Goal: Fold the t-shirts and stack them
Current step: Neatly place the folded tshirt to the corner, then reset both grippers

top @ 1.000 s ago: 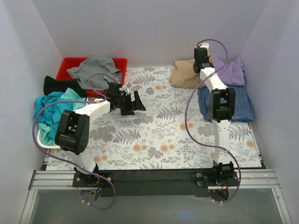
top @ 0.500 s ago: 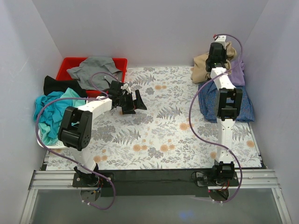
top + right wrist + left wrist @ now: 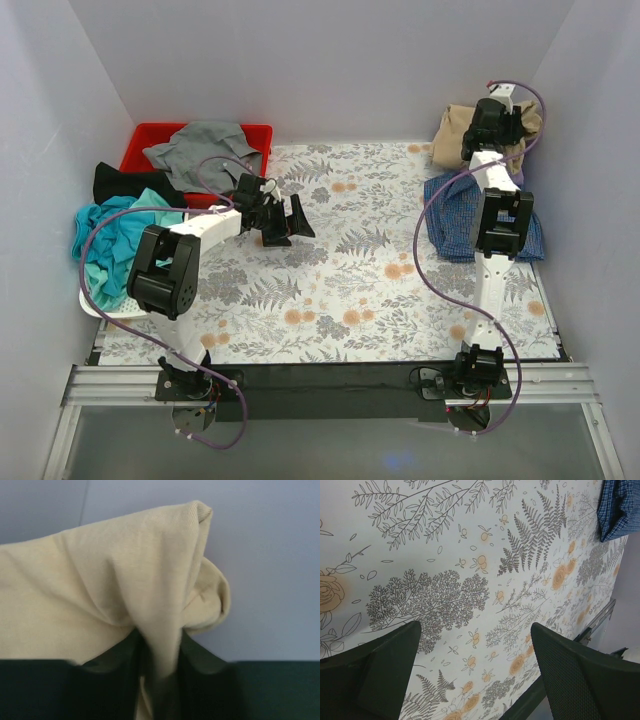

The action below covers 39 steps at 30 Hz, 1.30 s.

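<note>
Tan t-shirt (image 3: 100, 595) bunched, pinched in R gripper (image 3: 157, 675) nr back wall (image 3: 275, 555); L gripper (image 3: 480, 675) spread, over floral mat (image 3: 445, 555)

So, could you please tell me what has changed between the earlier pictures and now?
The right tool, shut on the tan t-shirt, carried it right and farther back, toward the far right corner beyond the blue-checked t-shirt. The left tool stayed open over the floral table, barely shifting. The grey t-shirt in the red bin and the teal t-shirt in the basket stayed put.
</note>
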Motion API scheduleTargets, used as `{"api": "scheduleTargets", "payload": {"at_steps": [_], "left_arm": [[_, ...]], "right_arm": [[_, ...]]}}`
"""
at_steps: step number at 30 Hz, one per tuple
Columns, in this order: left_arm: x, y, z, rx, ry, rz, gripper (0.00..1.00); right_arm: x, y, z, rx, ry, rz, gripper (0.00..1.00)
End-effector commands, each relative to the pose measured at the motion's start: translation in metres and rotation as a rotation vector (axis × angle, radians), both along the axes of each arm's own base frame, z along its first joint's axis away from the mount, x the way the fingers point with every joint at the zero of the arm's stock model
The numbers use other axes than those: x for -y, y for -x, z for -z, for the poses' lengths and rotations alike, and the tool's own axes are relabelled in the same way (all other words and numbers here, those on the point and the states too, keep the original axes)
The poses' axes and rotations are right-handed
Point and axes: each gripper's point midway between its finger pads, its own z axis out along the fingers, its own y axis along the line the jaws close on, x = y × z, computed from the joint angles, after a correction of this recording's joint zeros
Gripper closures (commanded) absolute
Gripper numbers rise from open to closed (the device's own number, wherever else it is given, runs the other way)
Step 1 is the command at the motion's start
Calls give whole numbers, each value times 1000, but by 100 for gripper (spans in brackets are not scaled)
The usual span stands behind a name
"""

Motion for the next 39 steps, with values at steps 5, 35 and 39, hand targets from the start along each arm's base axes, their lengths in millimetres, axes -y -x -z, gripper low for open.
{"api": "scheduleTargets", "payload": {"at_steps": [5,35,39], "left_arm": [[3,-7,-8,26,0,9,9],[-114,7,-184,527,-273,-484,9],[-138,16,-188,548,-326,-583,9]], "right_arm": [[-16,2,-30,82,2,-55,2],[-433,324,-26,-164,-236,-877,2],[-439,355,-10,-235,-334,-968,2]]}}
